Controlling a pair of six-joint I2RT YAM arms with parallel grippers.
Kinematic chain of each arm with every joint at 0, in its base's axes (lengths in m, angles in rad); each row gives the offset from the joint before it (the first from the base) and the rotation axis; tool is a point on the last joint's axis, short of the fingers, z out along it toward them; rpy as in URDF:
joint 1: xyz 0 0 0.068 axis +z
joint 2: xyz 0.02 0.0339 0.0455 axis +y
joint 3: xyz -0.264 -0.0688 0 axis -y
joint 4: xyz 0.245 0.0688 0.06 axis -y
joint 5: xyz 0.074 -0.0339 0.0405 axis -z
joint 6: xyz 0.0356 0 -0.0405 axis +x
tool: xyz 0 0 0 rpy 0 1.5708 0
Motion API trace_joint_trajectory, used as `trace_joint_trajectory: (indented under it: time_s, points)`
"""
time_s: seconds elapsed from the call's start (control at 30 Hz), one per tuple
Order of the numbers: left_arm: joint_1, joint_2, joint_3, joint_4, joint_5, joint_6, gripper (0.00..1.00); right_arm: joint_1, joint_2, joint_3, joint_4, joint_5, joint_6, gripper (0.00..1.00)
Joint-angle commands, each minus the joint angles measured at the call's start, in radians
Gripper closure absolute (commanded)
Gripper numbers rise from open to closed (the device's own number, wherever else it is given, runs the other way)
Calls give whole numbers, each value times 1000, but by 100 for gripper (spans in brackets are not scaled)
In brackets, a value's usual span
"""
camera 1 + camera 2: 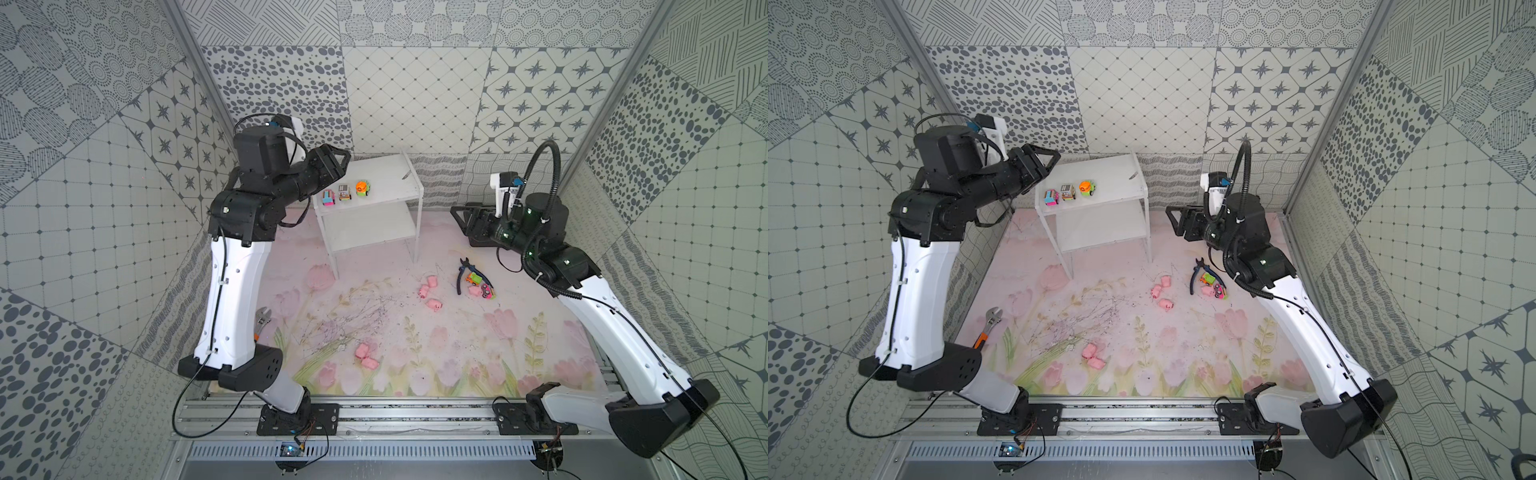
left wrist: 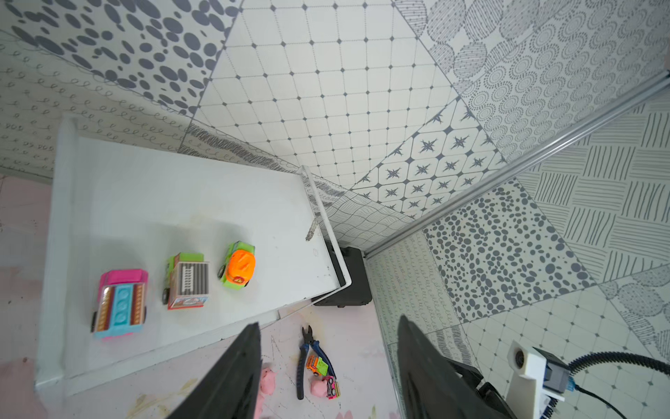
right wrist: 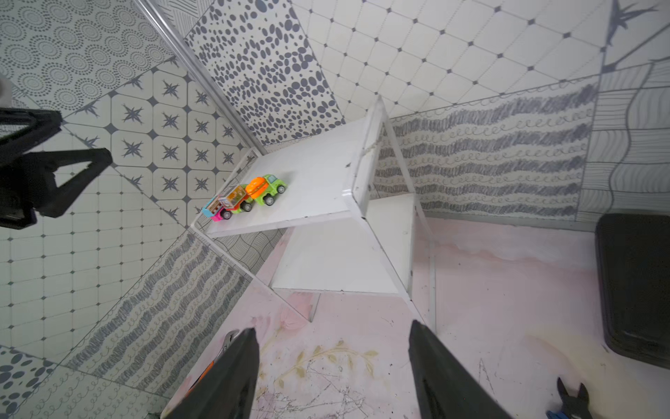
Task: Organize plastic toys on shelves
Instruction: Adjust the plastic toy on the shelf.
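The white shelves (image 1: pixel 386 176) stand at the back of the mat. Three toy cars line the front of the top board: pink and blue (image 1: pixel 328 198), grey (image 1: pixel 344 192), orange and green (image 1: pixel 363 188). My left gripper (image 1: pixel 345 160) hovers open beside the top board's left end, nothing between its fingers (image 2: pixel 239 370). My right gripper (image 3: pixel 333 326) is open and empty, raised to the right of the shelves. On the mat lie an orange car (image 1: pixel 473 278), a pink car (image 1: pixel 487 292), pink pigs (image 1: pixel 432 282) near them, and two more pigs (image 1: pixel 362 351) toward the front.
Blue-handled pliers (image 1: pixel 465 276) lie around the orange car. An orange-handled wrench (image 1: pixel 988 326) lies by the left arm. A black case (image 3: pixel 634 283) sits at the back right, behind my right gripper. The lower shelf board (image 1: pixel 365 226) is bare.
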Motion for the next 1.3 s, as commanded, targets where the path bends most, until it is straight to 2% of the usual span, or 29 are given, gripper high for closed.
trace_joint_trajectory:
  time_s: [0.0,0.17,0.47,1.27]
  points:
    - [-79,180,245,-299,-203,210,42,-38,-63,-153,107,-68,71,30]
    - [-130,249,257,-225,-262,295,43,-113,-155,-316,132,-141,121,30]
    - [-153,314,298,-237,-386,355,39,-163,-196,-404,177,-240,160,30]
    - [-153,399,328,-269,-409,352,39,-193,-226,-439,226,-289,186,30]
